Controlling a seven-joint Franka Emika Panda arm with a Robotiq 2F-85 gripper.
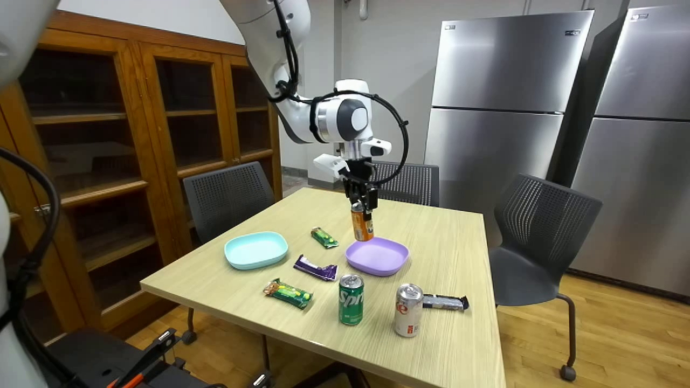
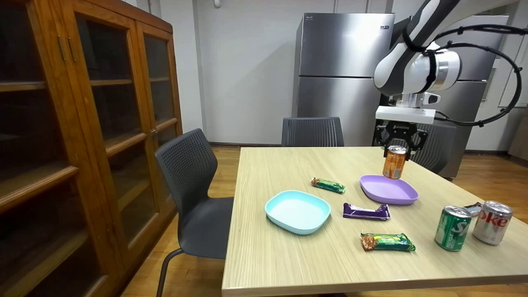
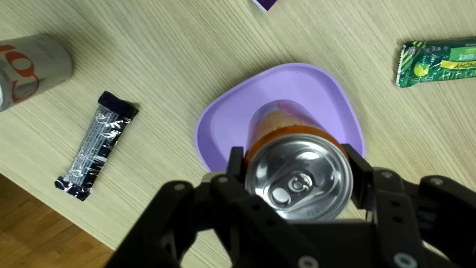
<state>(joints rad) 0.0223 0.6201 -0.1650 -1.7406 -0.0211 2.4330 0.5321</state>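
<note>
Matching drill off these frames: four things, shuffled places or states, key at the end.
Things
1. orange can
2. green Sprite can
3. purple dish
4. turquoise dish

Places or states
A. the dish farther from the gripper
B. upright on the table, beside a silver can
C. held between the gripper's fingers
D. the dish nearer the gripper

Pairs: 1-C, 2-B, 3-D, 4-A

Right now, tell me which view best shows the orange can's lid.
The wrist view: it looks down on the lid, large and nearly face-on. Both exterior views show it small and slanted, but more of the side of the orange can.
</note>
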